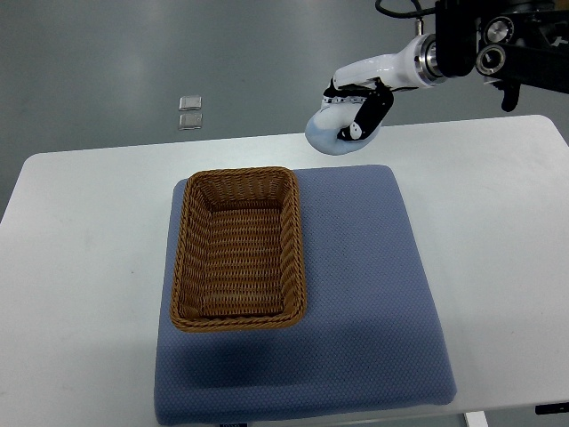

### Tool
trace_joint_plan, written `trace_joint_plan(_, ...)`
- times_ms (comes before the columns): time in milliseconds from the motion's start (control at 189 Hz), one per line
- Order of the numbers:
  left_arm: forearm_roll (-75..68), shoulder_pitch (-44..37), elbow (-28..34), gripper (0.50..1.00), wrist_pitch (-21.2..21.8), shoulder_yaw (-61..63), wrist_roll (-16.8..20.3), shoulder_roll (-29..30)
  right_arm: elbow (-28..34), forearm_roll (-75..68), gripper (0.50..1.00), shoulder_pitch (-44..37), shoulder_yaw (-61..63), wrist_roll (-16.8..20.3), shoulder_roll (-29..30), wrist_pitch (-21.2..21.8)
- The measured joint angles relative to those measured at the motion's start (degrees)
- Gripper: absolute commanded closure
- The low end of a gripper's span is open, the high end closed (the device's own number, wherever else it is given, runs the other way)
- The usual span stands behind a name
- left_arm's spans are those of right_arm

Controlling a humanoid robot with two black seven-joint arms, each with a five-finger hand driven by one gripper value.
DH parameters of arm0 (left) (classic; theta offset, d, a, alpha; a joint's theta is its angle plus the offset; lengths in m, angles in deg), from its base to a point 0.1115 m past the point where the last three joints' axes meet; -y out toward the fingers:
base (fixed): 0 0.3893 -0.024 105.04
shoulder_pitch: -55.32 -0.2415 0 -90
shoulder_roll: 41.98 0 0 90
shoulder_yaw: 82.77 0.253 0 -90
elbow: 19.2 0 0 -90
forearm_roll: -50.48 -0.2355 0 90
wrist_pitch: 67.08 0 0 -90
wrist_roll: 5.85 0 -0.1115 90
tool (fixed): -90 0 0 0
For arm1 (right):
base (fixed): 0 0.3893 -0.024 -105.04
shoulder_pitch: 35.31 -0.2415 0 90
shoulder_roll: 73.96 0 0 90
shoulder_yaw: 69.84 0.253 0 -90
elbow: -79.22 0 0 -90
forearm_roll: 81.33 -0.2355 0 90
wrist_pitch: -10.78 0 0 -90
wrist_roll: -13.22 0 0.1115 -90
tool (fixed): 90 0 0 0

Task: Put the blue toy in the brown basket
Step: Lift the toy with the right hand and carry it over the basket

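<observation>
A brown wicker basket sits on the left part of a blue mat, and its inside holds nothing. My right hand reaches in from the upper right and hangs above the table's far edge, beyond the mat's back right corner. Its black and white fingers are curled around a pale blue rounded toy, lifted off the table. The hand is up and to the right of the basket. My left arm does not show.
The mat lies on a white table. Two small clear squares lie on the grey floor beyond the table's far edge. The right arm's black joint housing fills the upper right corner.
</observation>
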Motion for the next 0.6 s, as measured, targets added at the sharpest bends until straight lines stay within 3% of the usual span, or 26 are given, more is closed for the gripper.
trace_joint_plan(339, -0.1, 0.0, -0.1, 0.5, 0.0, 0.0, 0.0, 0.0, -5.7, -1.7, 0.965, -1.0, -0.3, -0.7, 16.0, -3.9)
trace_joint_plan(599, -0.1, 0.0, 0.0, 0.5, 0.0, 0.1, 0.0, 0.0, -13.4, -4.1, 0.953, 2.4, -0.3, -1.0, 27.6, -4.5)
